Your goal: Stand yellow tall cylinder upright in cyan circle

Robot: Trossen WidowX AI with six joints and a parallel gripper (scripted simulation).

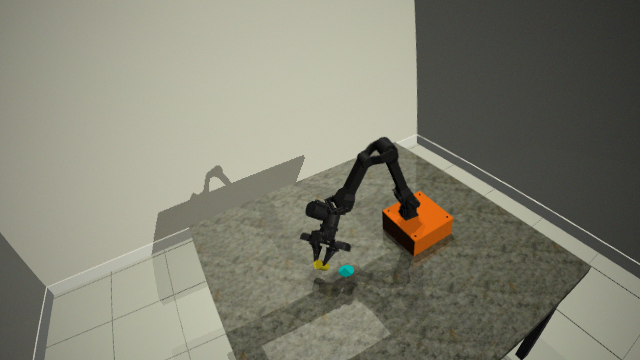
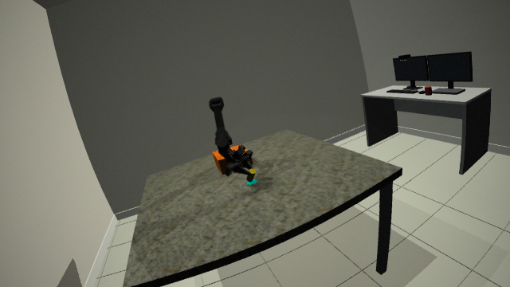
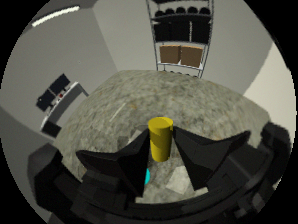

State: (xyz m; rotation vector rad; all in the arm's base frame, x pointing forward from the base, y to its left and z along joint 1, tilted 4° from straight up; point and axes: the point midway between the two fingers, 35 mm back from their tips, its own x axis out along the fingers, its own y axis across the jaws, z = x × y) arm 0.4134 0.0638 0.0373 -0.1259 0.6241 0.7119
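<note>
A: What is nearest, in the wrist view?
B: The black parallel-jaw gripper [image 1: 321,263] [image 2: 250,174] [image 3: 160,129]. It is grasping the tall yellow cylinder [image 1: 321,265] [image 2: 251,174] [image 3: 160,140] between its two fingers.
A: And where is this cylinder exactly?
B: It is above the grey stone-patterned worktop [image 1: 480,280] [image 2: 191,223] [image 3: 107,107], near the flat cyan circle [image 1: 346,270] [image 2: 251,182] [image 3: 146,175]. In the top view the two are apart, side by side. In the exterior view it leans a little.
A: So what can go wrong?
B: I think, if it goes down with this lean, the lower edge touches first, and the cylinder may tip or turn between the fingers. Also, if the arm lowers before it moves sideways, it may stand outside the circle.
A: And at the release?
B: If the fingers open unevenly, or withdraw too early, they could knock it over.
</note>
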